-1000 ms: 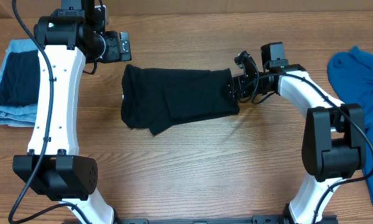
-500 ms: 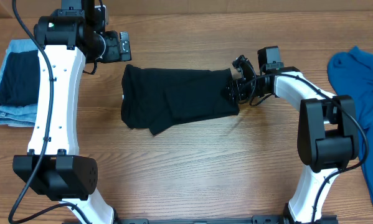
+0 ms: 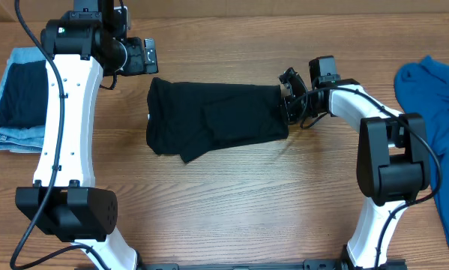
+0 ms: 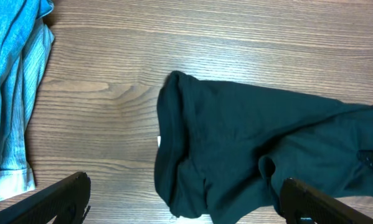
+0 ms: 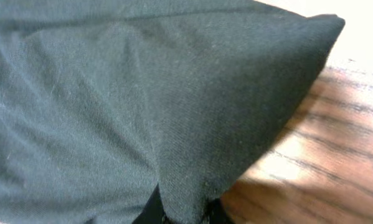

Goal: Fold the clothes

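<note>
At the far left of the table (image 3: 231, 195) lie the folded jeans (image 3: 10, 105), set aside where they do not disturb the work. Beside them my left gripper (image 3: 143, 56) hangs near the upper left corner of the black shirt (image 3: 209, 120) and touches nothing. Its jaws stand wide apart and are empty. I judge that it waits there so it can come down on that corner when needed. The left wrist camera looks down on this end of the shirt, where a small white tag (image 4: 159, 142) shows at the rolled edge, so this seems to be the neck side.

The shirt lies in the middle of the table as a long band from left to right, doubled over, with one loose flap sticking out at the lower left. At its right end my right gripper (image 3: 287, 103) sits low with its jaws closed on the edge of the fabric. The right wrist camera shows the cloth gathered to a point between them. I think this grip is meant for carrying the right end over toward the left. Thin cloth may slip out, so I would lift slowly. At the far right the blue garment (image 3: 434, 90) lies well apart.
</note>
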Tool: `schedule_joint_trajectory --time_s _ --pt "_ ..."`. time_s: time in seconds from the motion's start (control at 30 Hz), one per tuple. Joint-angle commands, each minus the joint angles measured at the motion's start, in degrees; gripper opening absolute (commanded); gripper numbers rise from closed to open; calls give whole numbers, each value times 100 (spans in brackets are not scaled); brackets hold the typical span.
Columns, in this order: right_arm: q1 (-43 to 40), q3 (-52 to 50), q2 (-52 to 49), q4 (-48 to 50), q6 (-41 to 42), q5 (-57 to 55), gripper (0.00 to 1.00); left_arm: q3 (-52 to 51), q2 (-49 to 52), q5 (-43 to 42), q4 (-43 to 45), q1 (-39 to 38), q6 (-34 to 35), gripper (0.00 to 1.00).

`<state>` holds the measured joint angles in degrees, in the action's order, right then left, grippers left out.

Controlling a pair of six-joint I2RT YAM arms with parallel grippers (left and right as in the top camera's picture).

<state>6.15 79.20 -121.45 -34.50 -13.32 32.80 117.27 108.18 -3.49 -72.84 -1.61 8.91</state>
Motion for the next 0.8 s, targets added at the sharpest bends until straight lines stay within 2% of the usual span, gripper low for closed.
schedule_joint_trajectory --time_s 0.0,0.17,0.4,0.5,0.77 --pt "-61 651 -61 -396 -22 -109 4 105 -17 -59 2 9 76 100" --pt "-437 1528 -50 -1261 -22 -175 4 105 -17 -59 2 9 76 100" --pt "-997 2267 -50 -2240 -50 -1399 4 105 -17 -61 2 9 76 100" --pt "-1003 2566 -50 -2496 -68 -1893 4 105 -17 -59 2 9 76 100" --pt "-710 3497 -48 -3036 -39 -1906 4 105 -17 -61 2 9 76 100"
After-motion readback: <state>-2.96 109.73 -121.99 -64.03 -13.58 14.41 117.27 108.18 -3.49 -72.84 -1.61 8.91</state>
